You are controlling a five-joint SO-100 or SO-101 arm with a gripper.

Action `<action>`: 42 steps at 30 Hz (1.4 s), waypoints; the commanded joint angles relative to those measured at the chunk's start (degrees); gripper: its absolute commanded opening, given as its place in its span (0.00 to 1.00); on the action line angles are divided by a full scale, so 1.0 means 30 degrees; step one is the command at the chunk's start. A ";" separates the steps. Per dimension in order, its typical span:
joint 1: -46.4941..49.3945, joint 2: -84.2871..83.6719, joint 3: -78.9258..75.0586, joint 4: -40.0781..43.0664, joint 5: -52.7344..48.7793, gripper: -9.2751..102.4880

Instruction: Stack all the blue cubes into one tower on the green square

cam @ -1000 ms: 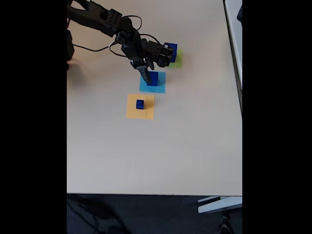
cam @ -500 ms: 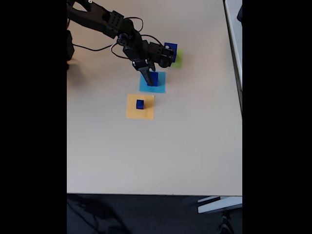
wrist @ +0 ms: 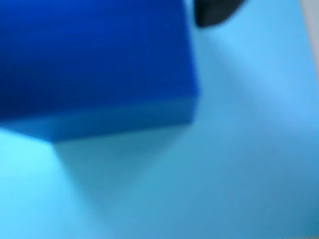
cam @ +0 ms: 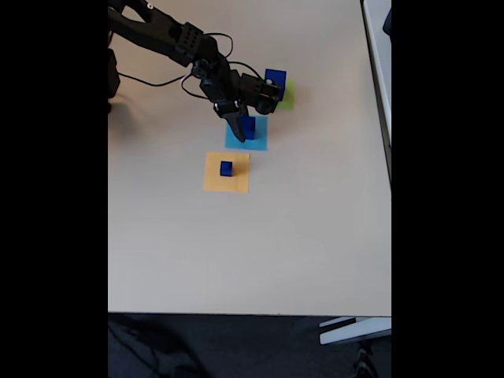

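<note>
From my fixed view, my arm (cam: 177,38) is all black, built of blocky segments with small pale dots on one housing. Thin black cables (cam: 157,79) loop off it. Its dark fingers (cam: 237,128) taper to a point.

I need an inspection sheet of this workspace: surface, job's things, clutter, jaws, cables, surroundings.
Surface: beige table, bare in the near half.
Job's things: large cube on green square; mid cube on light-blue square; small cube on orange square. No tower yet.
Clutter: nothing seen.
Jaws: gripper down at the mid cube; still open.
Cables: black cable loops off the arm.
Surroundings: dark floor; another tabletop at right.
</note>
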 commanded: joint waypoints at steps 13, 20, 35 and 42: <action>0.0000 0.0146 -0.1201 -0.0469 -0.0146 0.16; 0.0088 0.1729 -0.1025 0.0205 -0.0908 0.15; -0.0176 0.4189 -0.3311 0.3369 -0.1025 0.16; -0.1436 0.3604 -0.5889 0.3955 0.0762 0.15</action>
